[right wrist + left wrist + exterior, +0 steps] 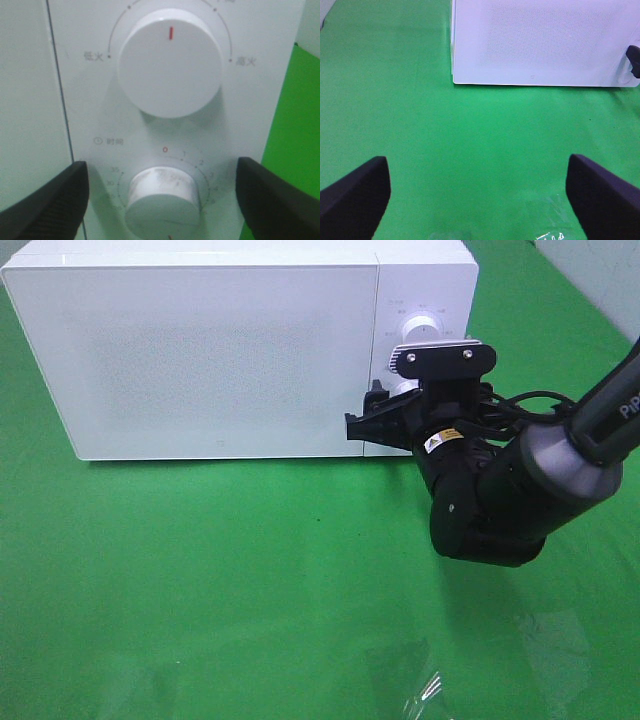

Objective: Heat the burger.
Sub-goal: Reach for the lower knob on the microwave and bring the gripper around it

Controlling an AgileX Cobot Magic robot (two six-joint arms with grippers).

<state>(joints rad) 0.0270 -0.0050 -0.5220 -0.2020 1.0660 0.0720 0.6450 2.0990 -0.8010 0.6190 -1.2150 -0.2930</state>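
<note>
Right claw (162, 172), spread, faces closed microwave (200, 350).

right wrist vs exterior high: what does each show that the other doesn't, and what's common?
Only right wrist: the red pointer mark on the upper knob, and the numbered timer scale around the lower knob, framed in view by the open right gripper. Only exterior high: the whole microwave with its door shut, and the right arm behind the gripper. Both: control panel, upper knob, right gripper, some green cloth.
</note>
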